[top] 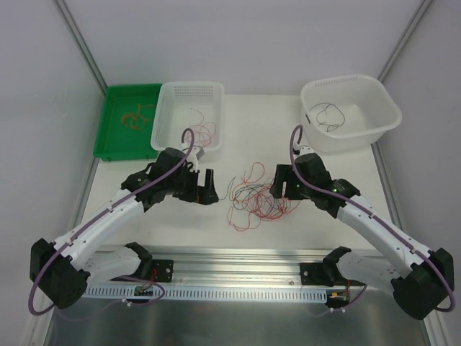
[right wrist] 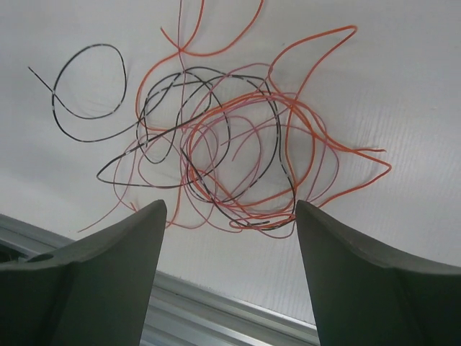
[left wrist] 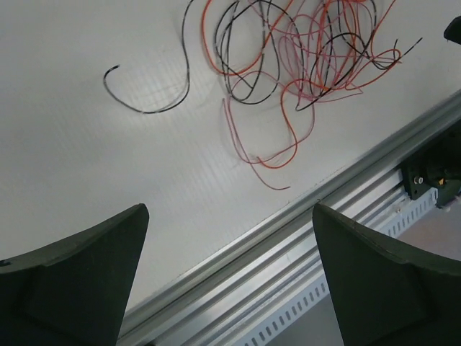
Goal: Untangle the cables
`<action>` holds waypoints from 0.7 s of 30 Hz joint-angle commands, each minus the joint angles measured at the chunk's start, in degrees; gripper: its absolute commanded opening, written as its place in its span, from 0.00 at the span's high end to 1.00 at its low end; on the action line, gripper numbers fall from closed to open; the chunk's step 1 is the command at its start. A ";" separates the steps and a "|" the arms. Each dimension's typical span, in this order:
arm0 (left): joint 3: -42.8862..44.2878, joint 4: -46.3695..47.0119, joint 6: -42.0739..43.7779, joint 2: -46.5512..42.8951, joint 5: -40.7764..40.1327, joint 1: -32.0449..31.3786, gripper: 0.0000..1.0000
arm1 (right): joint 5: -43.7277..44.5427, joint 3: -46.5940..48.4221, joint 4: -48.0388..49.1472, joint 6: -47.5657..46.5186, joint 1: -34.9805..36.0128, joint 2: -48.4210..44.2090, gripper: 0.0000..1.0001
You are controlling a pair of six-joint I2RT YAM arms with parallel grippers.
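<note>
The tangled cables (top: 253, 196) lie loose on the table (top: 173, 220) between the two arms. The right gripper (top: 282, 187) hangs just over them, fingers spread, empty. The left gripper (top: 209, 189), spread wide, hovers beside. A green tray (top: 108, 126), basket (top: 167, 97) and tub (top: 385, 108) stand behind.

A robotics lab cell, this was: white panel walls (top: 238, 36) in aluminium framing (top: 82, 45), a white table (top: 187, 223), a slotted aluminium rail (top: 245, 254) bearing the left arm (top: 108, 215) and right arm (top: 374, 220), a green tray (top: 122, 155) behind.
</note>
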 commanded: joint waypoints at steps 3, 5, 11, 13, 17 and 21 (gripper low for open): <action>9.15 2.47 -4.17 10.81 -12.25 -13.51 0.02 | 5.87 -1.84 0.92 1.73 0.28 -5.70 0.24; 13.63 2.47 -4.43 14.69 -15.76 -17.56 0.04 | 5.78 -2.55 0.66 1.47 0.20 -7.01 0.24; 24.53 2.47 -3.56 29.11 -21.48 -24.07 0.16 | 6.13 -6.41 0.39 2.60 0.28 -9.66 0.23; 27.35 2.39 -3.29 33.86 -21.67 -24.87 0.19 | 6.40 -7.55 0.39 3.13 0.11 -10.62 0.23; 28.94 2.30 -4.61 40.01 -23.33 -25.13 0.28 | 7.10 -9.14 1.53 4.54 0.11 -10.89 0.22; 28.15 2.30 -6.10 41.61 -25.09 -25.22 0.44 | 6.93 -11.16 5.21 8.22 0.11 -9.66 0.21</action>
